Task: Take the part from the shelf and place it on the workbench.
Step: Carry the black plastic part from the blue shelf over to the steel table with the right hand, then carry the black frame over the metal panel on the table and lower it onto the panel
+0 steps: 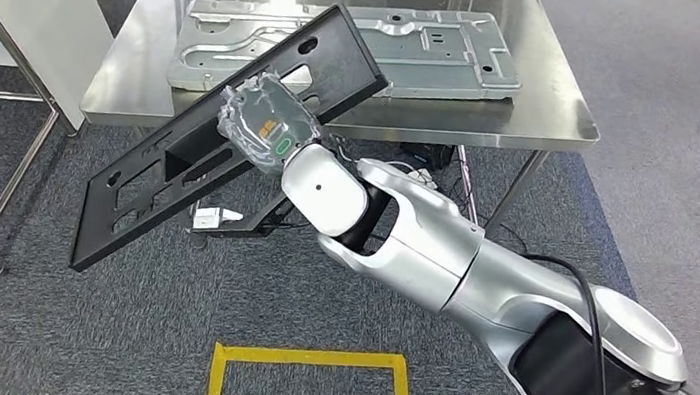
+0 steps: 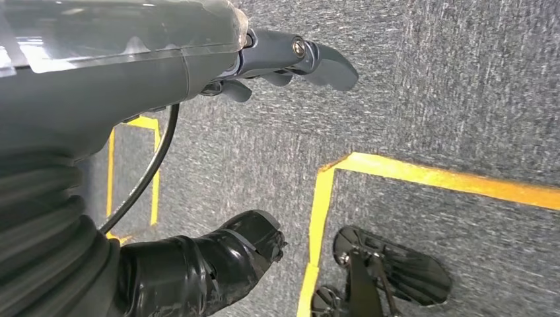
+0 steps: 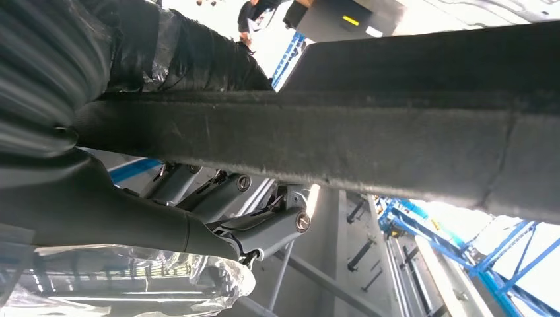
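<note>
Right hand (image 1: 269, 127) is clamped on the black panel (image 1: 222, 137) near its middle, holding it tilted, upper end over the steel table's (image 1: 336, 115) front edge, lower end out over carpet. Risk: one-handed mid grip, so the panel could swing or slip, or catch the grey metal sheet (image 1: 364, 48) already on the table. Fingers mostly hidden behind the panel. Left hand (image 2: 290, 59) hangs over the floor w/ nothing in it, fingers loosely apart.

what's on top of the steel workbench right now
A silver stamped metal panel lies flat on the workbench. The black part, held by the right robot hand, covers its near left portion.
</note>
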